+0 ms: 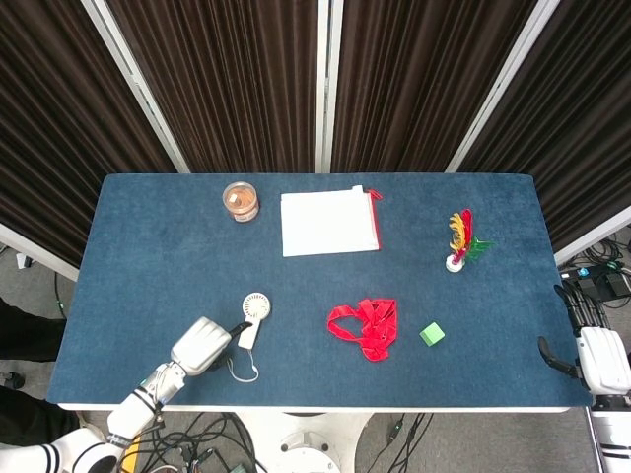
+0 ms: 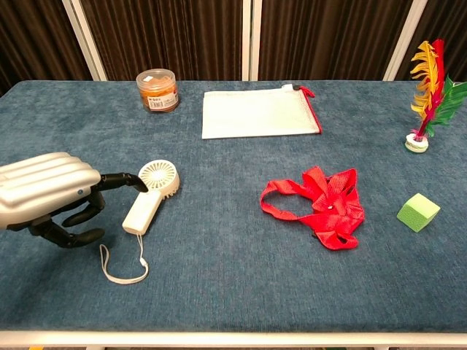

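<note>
A small white handheld fan (image 1: 251, 318) (image 2: 152, 192) lies on the blue table near the front left, its cord loop (image 2: 122, 263) trailing toward the edge. My left hand (image 1: 201, 346) (image 2: 48, 197) hovers just left of the fan's handle, fingers spread and holding nothing; one dark fingertip (image 2: 139, 185) reaches the handle's top by the fan head. My right hand (image 1: 597, 355) hangs off the table's right edge, fingers apart and empty, seen only in the head view.
A red ribbon (image 2: 321, 204) lies mid-table with a green cube (image 2: 418, 212) to its right. A feather shuttlecock (image 2: 430, 87) stands at far right. A white pouch (image 2: 259, 112) and an orange-filled jar (image 2: 157, 90) sit at the back.
</note>
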You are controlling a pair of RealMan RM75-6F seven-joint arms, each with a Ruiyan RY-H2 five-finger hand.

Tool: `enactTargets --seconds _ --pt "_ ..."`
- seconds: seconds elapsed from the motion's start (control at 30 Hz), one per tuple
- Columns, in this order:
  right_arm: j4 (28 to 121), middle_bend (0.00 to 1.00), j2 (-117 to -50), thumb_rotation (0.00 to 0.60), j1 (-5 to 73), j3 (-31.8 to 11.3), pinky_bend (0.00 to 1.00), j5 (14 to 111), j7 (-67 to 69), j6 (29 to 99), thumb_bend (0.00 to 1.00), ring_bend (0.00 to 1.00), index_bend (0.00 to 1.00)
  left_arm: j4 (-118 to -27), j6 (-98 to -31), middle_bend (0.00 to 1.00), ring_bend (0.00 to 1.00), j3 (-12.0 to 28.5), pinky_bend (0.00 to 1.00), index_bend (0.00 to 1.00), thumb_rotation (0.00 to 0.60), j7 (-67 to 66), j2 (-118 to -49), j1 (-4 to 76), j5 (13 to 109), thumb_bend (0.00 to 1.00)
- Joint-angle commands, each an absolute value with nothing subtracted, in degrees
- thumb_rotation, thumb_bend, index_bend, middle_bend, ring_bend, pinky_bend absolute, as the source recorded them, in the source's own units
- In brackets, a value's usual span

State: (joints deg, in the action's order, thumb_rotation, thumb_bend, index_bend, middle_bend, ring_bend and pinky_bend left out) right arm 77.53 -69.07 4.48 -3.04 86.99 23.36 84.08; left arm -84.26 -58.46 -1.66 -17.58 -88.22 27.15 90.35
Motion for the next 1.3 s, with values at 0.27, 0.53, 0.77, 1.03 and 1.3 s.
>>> enactTargets --seconds 0.27,0.53,0.77,1.03,1.3 --pt "77.4 0.00 -69.1 0.600 4.5 -2.9 0.00 87.1 23.0 83.9 0.33 0.00 0.00 -84.3 -56.4 0.82 0.87 -1.4 0.91 0.16 0.600 -18.1 -88.3 28.3 87.5 0.37" --pt "77.3 0.00 -69.0 0.600 4.5 -2.9 0.00 86.9 23.2 83.6 0.33 0.00 0.00 -84.4 -56.6 0.82 0.87 -1.6 0.91 0.16 0.600 -18.2 -88.3 28.6 86.6 0.37" --pt "77.9 0.00 -68.7 0.600 4.6 -3.0 0.00 86.6 22.4 83.3 0.33 0.00 0.00 -84.6 -56.5 0.82 0.87 -1.5 0.91 0.16 0.600 -18.7 -88.6 29.0 85.7 0.37" --pt "77.9 0.00 -68.8 0.600 4.6 -2.9 0.00 86.5 21.9 83.0 0.33 0.00 0.00 -84.5 -55.6 0.82 0.87 -1.9 0.91 0.16 0.600 -18.4 -88.9 29.3 84.4 0.37" --pt "77.8 0.00 -69.1 0.600 4.7 -2.6 0.00 86.6 21.5 82.6 0.33 0.00 0.00 -84.4 -54.2 0.82 0.87 -1.9 0.91 0.16 0.600 -18.1 -89.3 30.0 82.8 0.37"
